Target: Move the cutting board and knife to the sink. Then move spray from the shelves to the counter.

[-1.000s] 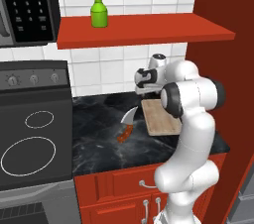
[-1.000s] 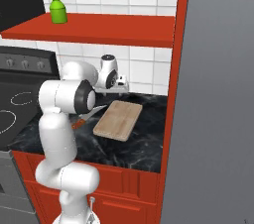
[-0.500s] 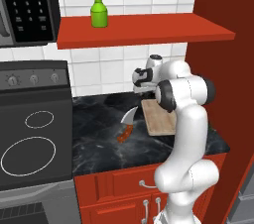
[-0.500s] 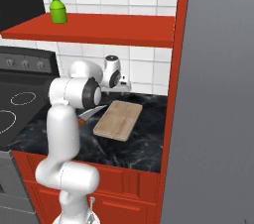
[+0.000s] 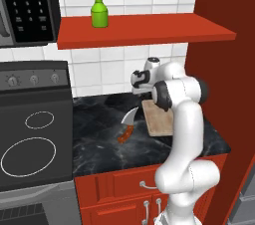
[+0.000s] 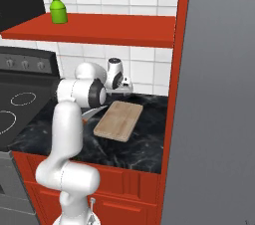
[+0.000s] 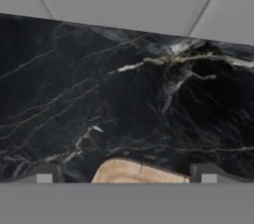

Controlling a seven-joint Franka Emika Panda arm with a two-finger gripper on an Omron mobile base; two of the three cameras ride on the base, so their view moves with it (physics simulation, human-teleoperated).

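Observation:
The light-wood cutting board [image 5: 157,119] [image 6: 118,120] lies on the black marble counter [image 5: 99,142] [image 6: 144,144] by the red side wall. Left of it lies the knife [image 5: 127,125], blade toward the wall, reddish handle toward the front. My gripper [image 5: 138,87] [image 6: 124,87] hovers above the board's far edge, open and holding nothing. In the hand view its fingertips [image 7: 44,175] stand wide apart, with a rounded corner of the cutting board [image 7: 139,173] low between them over the counter [image 7: 124,94]. The green spray [image 5: 99,6] [image 6: 58,6] stands upright on the red shelf [image 5: 149,29] [image 6: 104,27]. The sink is out of view.
A black stove top [image 5: 35,144] [image 6: 15,114] with white rings adjoins the counter on the left, with a microwave [image 5: 25,5] above it. The white-tiled wall [image 5: 114,64] backs the counter. A tall red panel [image 5: 219,69] [image 6: 174,69] closes the right side. Red cabinet fronts [image 5: 129,189] sit below.
My arm's elbow has swung a little to the left and toward the wall, while the hand stays over the board's far edge. Board, knife and spray have not moved.

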